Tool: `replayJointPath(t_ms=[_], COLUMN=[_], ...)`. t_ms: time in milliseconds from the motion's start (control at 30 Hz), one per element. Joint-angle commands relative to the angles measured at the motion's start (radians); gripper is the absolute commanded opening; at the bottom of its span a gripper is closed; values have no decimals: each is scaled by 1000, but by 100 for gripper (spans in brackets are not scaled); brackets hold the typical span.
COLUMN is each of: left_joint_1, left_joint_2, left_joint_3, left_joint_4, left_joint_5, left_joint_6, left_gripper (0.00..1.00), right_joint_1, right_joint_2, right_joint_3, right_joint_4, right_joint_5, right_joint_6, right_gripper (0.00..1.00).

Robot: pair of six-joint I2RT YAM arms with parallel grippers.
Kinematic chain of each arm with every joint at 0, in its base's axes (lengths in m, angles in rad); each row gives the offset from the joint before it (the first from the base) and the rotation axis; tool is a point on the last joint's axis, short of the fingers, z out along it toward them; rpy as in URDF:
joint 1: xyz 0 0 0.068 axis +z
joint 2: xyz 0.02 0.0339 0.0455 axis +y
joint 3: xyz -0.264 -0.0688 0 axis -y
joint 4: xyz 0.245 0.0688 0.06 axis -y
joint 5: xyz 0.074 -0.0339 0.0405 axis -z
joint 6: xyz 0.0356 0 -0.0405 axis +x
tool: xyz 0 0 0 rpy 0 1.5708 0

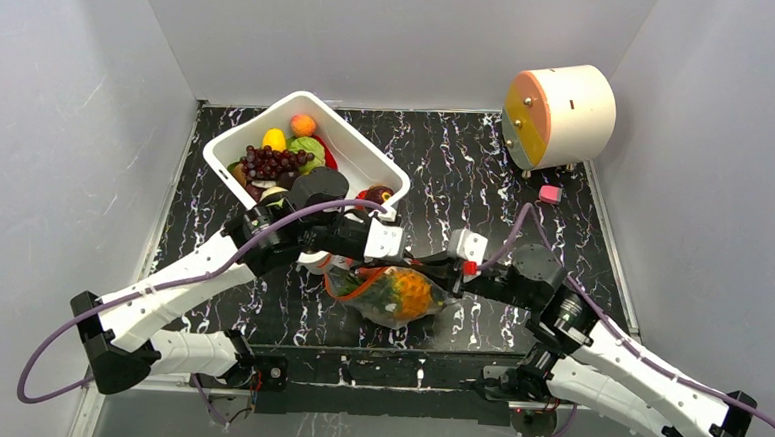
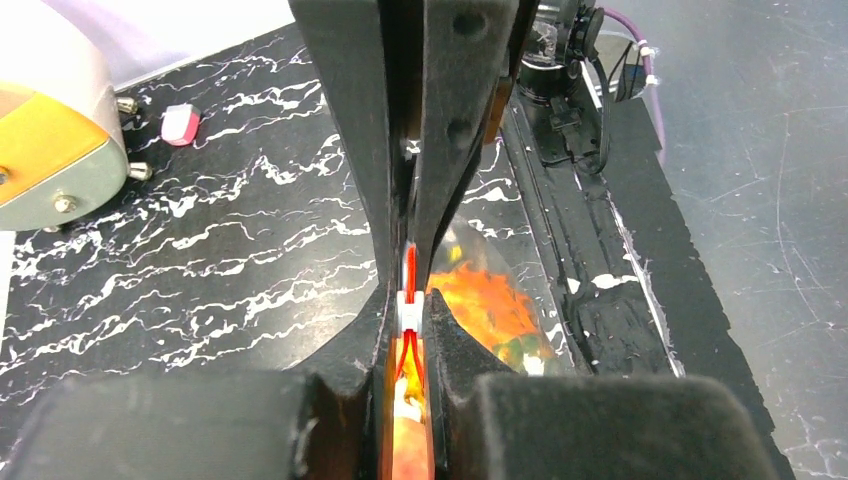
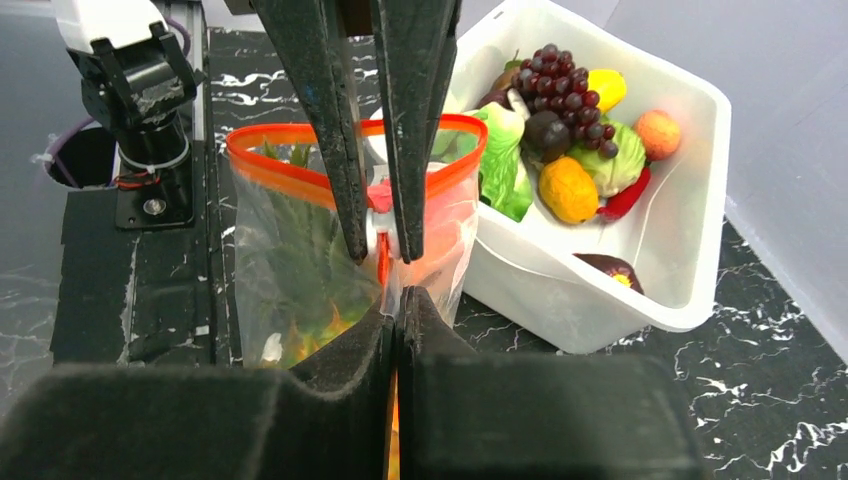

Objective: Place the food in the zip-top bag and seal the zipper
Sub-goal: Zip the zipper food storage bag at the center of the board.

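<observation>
The clear zip-top bag [image 1: 389,297] lies between both arms in the top view, holding an orange pineapple [image 1: 412,292] and greens. My left gripper [image 2: 410,305] is shut on the red zipper [image 2: 411,268] at its white slider. My right gripper [image 3: 398,300] is shut on the bag's zipper edge just below the slider [image 3: 378,222], facing the left fingers [image 3: 330,120]. In the right wrist view the zipper [image 3: 300,143] beyond the slider still forms an open loop. More food, such as grapes [image 3: 560,85], lies in the white tub [image 3: 700,210].
The white tub [image 1: 372,156] stands behind the bag at the back left. A cream drum with an orange face [image 1: 559,115] sits at the back right, a small pink block [image 1: 550,194] in front of it. Grey walls enclose the black marbled table.
</observation>
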Motion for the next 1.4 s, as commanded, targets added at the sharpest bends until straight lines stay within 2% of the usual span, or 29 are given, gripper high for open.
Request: replayJointPath(t_ms=[0,200,500,600,800,833,900,933,967,1367], left_joint_1=[1,3,2,6,8,8,8,8,8,8], left_joint_2=[-64,-62,-91,-119,-127,-128,-126,-122,-118,-113], left_joint_3=[-25,-34,-87,-136,-163,-168,-168,-164,-161,-183], left_joint_4=[-34,-48,-70,-27,12,19,22,19,18,71], left_joint_5=[-85,-117,-165,-187,-113,-111,-107,-102,-97,-60], left_joint_6=[16,6,-34,-96,-142,-140,-131,-125,-119,-103], left_gripper=[0,0,0,0,0,0,0,0,0,0], right_joint_1=[-3,-2,-2,-2,-2,-3,-2,-3,-2,-3], right_joint_2=[-109,-200,-257,-282,-287,-270,-228,-207,-187,68], right_joint_3=[17,-60,-61,-88,-112,-95,-49,-27,-11,108], right_joint_4=[106,173,147,165,155,134,81,60,48,-51], right_joint_5=[14,1,66,67,42,24,-15,-41,-59,-146], right_joint_6=[27,60,63,89,117,119,113,106,91,-184], right_gripper=[0,0,0,0,0,3,30,37,40,41])
